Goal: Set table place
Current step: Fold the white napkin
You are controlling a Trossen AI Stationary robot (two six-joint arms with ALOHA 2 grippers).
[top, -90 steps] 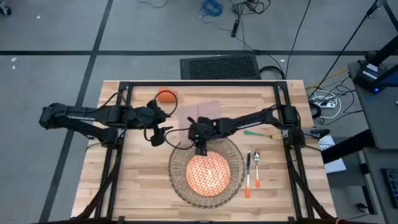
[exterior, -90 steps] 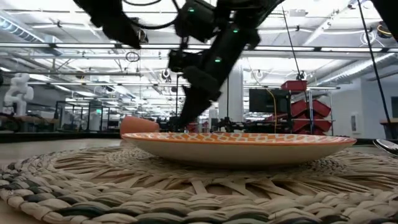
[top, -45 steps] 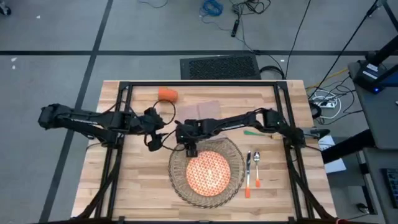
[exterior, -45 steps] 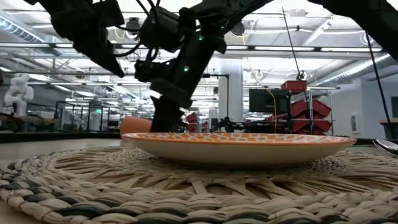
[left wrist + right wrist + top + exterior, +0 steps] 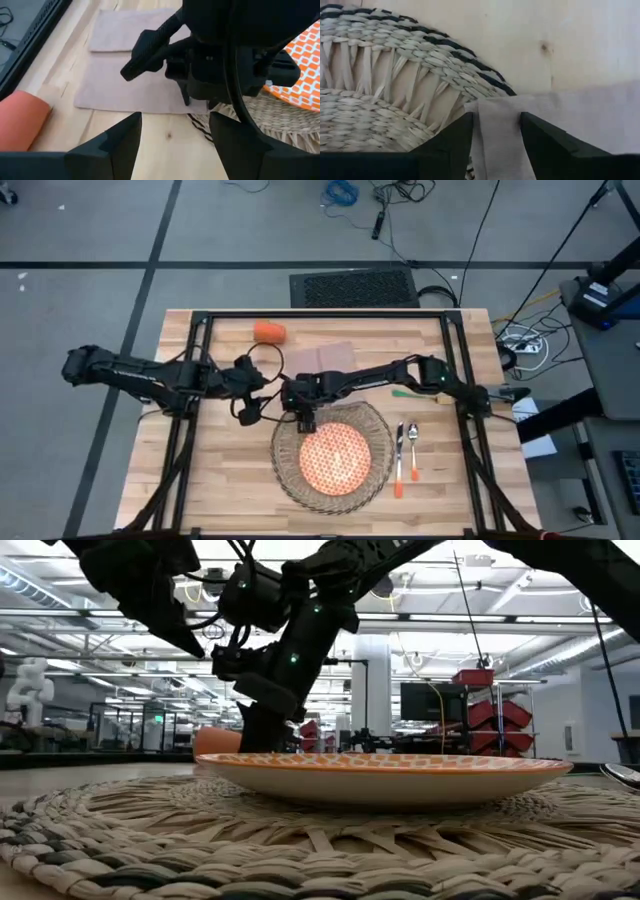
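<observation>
The round wicker placemat (image 5: 283, 468) lies on the table (image 5: 220, 490) with the orange-patterned plate (image 5: 333, 458) on it. The beige napkin (image 5: 325, 356) lies flat behind it, one near corner (image 5: 495, 107) lapping the mat's rim (image 5: 380, 75). My right gripper (image 5: 305, 423) points down at that corner, open, with a strip of cloth between its fingers. My left gripper (image 5: 244, 416) hovers open just left of it, above bare wood. The orange cup (image 5: 268, 332) lies on its side at the far edge. My right gripper comes from above, pointing down, at the napkin's near corner (image 5: 496, 125), which lies flat where cloth and mat rim overlap. One finger (image 5: 540, 140) stands over the cloth, the other (image 5: 455, 142) at its edge. Whether the fingertips touch the cloth, I cannot tell.
A green-handled piece of cutlery (image 5: 412, 392) lies right of the napkin. Two orange-handled pieces (image 5: 406, 460) lie right of the mat. The black frame rails (image 5: 190, 380) run along both table sides. Bare wood shows left of the mat.
My right gripper has gone from the plate's far rim toward the table's left, to the napkin's near corner at the mat's edge. My left gripper has drawn back a little toward the left. The napkin, plate and mat have kept still.
</observation>
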